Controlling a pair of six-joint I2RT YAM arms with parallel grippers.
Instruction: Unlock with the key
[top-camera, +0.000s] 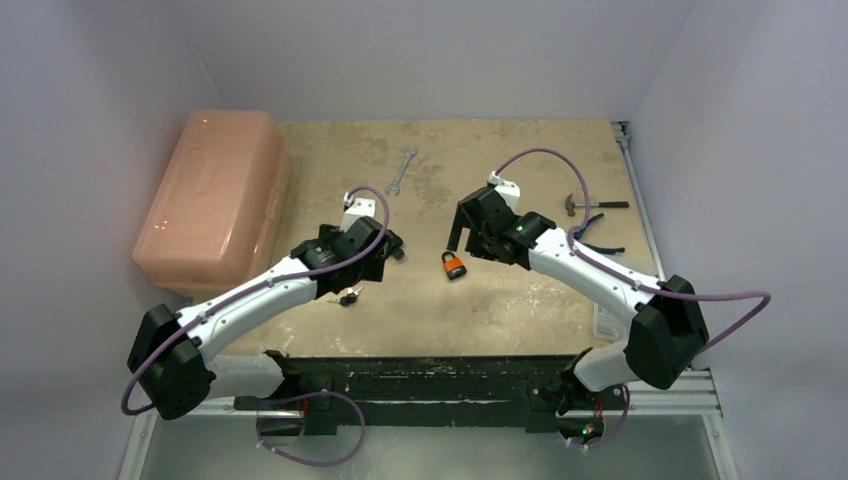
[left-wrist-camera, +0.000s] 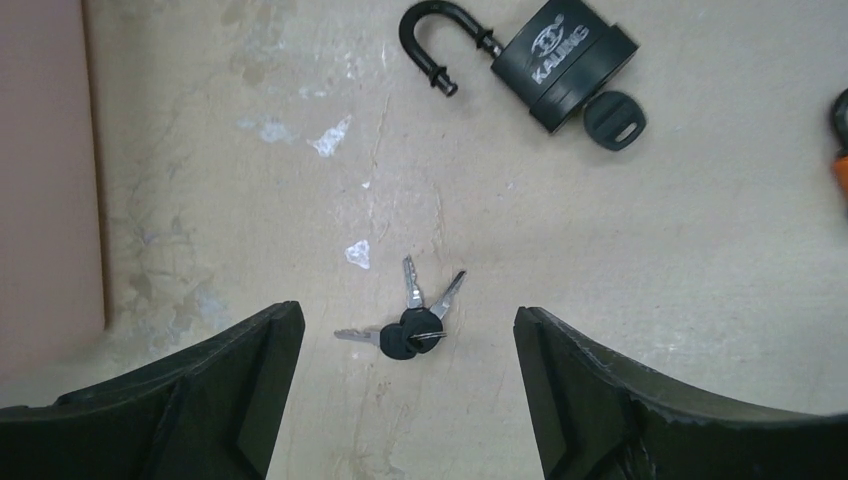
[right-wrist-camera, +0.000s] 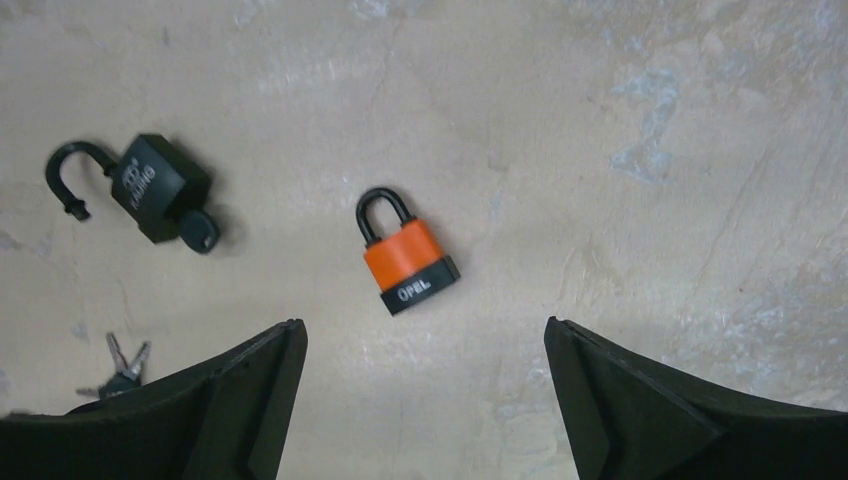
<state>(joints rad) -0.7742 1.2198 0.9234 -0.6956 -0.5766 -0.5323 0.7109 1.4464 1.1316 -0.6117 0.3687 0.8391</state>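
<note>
Mia: What should the robot do now?
Tom: The left claw is spread wide above the key bunch and holds nothing. It should go straight down and pinch the chunky black heads, I think. The silver blades are thin, flat and slippery.
Mia: Where is the lock?
Tom: The orange padlock lies flat on the counter. The right claw hangs above it, spread wide and empty too. The keys lie on the left-arm side of the orange padlock, apart from it.
Mia: What is it like?
Tom: Its loop is black, round and shut. Its body looks like smooth orange plastic with a black bottom. The claw should squeeze the flat sides so the padlock can't spin.
Mia: And the other lock?
Tom: The black padlock, also left of the orange padlock, is blocky. Its loop is popped open, with a key in it. The counter looks rough and scuffed.
</note>
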